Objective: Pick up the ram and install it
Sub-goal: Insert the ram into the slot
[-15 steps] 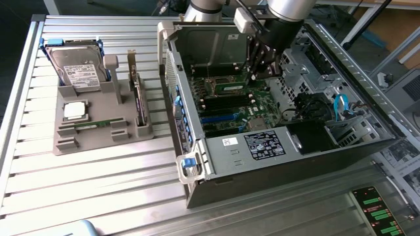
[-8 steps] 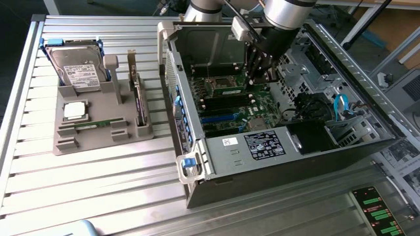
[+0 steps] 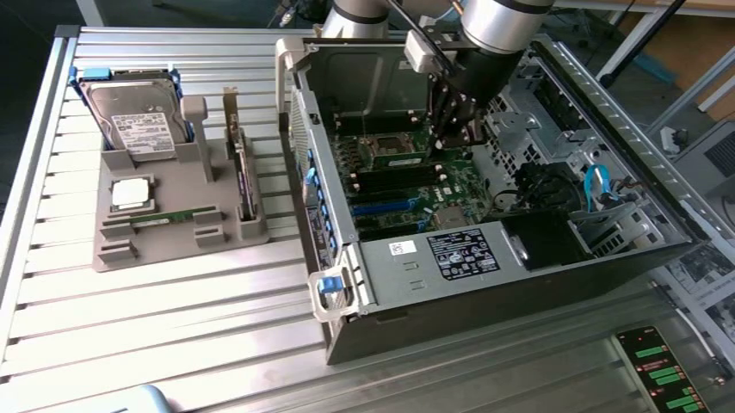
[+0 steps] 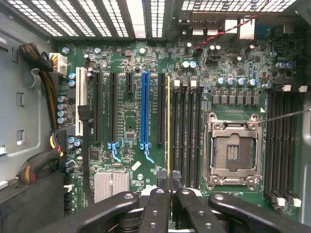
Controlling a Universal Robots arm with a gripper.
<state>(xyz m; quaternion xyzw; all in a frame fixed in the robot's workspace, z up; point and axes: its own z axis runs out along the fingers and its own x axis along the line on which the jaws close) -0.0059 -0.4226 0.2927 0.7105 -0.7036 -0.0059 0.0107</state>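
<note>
My gripper [image 4: 169,188]: nearly closed, pinching the ram [image 4: 168,126] by its upper edge.
Ram: edge-on over the memory slots [image 4: 187,131] just beside the CPU socket [image 4: 232,150].
Done: pick-up.
Left: seating it fully, I judge.

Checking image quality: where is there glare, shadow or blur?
Exterior view: the ribbed metal table glares at its left, the open grey computer case is shadowed inside. Wrist view: light blows out the perforated case wall; the green motherboard is evenly lit and sharp.
</note>
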